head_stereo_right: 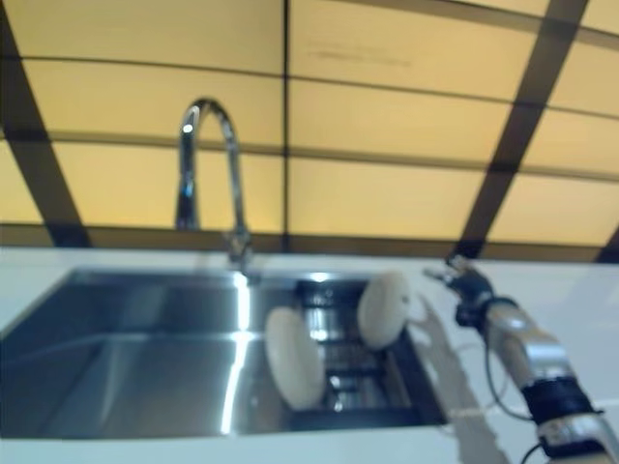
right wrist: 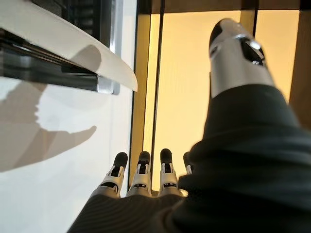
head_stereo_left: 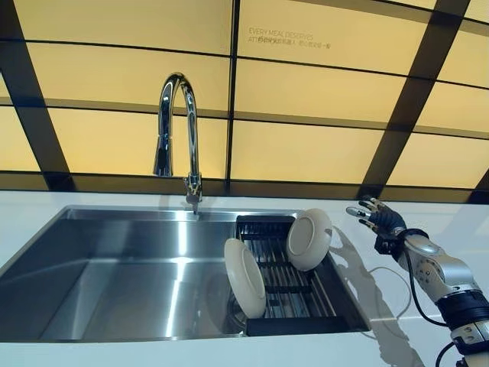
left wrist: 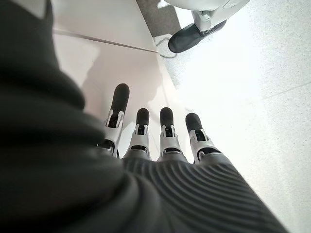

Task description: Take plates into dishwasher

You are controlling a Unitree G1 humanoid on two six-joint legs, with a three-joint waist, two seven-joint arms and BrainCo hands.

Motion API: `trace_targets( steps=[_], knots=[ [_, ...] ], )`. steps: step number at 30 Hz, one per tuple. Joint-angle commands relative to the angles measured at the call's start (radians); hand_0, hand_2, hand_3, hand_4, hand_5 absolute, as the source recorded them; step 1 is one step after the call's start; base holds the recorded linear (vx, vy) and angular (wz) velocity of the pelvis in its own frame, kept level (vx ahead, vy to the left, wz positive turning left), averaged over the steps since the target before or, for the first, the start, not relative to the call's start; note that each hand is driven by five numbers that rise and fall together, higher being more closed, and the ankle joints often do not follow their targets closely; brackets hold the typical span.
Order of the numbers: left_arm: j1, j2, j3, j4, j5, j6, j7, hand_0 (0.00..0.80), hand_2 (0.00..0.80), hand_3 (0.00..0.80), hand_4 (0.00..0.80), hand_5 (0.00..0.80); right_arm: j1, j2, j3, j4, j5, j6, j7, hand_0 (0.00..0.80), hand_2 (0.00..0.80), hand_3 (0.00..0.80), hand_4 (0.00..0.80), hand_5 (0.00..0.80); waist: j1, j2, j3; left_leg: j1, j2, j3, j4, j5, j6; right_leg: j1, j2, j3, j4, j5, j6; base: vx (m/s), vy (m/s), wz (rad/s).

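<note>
A stainless sink (head_stereo_left: 114, 267) under a chrome gooseneck faucet (head_stereo_left: 177, 130) takes up the left of the white counter (head_stereo_left: 428, 222), against a backsplash of amber panels crossed by dark strips. In the sink's right end sits a dark drying rack (head_stereo_left: 294, 294) holding two white plates on edge: the nearer plate (head_stereo_left: 244, 277) at the rack's front left, the farther plate (head_stereo_left: 308, 238) leaning at its back right corner. Just right of that plate the robot's right hand (head_stereo_left: 376, 215) hovers over the counter, fingers spread and straight, holding nothing and not touching the plate. The left hand (left wrist: 160, 141) shows only in its own wrist view, fingers straight and empty, pointed down at pale floor beside a cabinet edge. The step in hand looks like the reach for the first plate, and the farther plate is the natural choice. To do it well, the hand should probably close the gap sideways, get its thumb on one face and its fingers on the other near the rim, then lift upward so the plate clears the rack's slats without knocking its neighbour. No dishwasher is in view.
</note>
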Motion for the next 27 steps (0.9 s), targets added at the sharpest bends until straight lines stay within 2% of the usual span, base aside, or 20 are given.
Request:
trace_targets(
  steps=[1, 9, 27],
  knots=[
    [-0.049, 0.032, -0.034, 0.023, -0.02, -0.021, 0.016, 0.0, 0.0, 0.0, 0.0, 0.0, -0.051, 0.0, 0.033, 0.047, 0.022, -0.007, 0.034, 0.0, 0.0, 0.0, 0.0, 0.0, 0.028, -0.015, -0.017, -0.05, -0.017, 0.024, -0.002, -0.015, 0.015, 0.063, -0.031, -0.025, 0.002, -0.071, 0.088, 0.0, 0.0, 0.0],
    [-0.044, 0.036, -0.039, 0.008, -0.015, -0.019, 0.01, 0.0, 0.0, 0.0, 0.0, 0.0, -0.052, 0.028, 0.077, 0.058, 0.001, 0.032, 0.084, 0.0, 0.0, 0.0, 0.0, 0.0, 0.032, -0.012, -0.009, -0.047, -0.018, 0.026, -0.002, -0.015, 0.017, 0.065, -0.031, -0.026, 0.002, -0.07, 0.087, 0.0, 0.0, 0.0],
    [-0.043, 0.032, -0.067, -0.001, -0.018, -0.018, 0.006, 0.0, 0.0, 0.0, 0.0, 0.0, -0.075, 0.072, 0.107, 0.103, 0.017, 0.05, 0.059, 0.0, 0.0, 0.0, 0.0, 0.0, 0.047, -0.009, 0.009, -0.042, -0.018, 0.022, -0.002, -0.016, 0.018, 0.081, -0.029, -0.039, 0.002, -0.08, 0.083, 0.0, 0.0, 0.0]
  ],
)
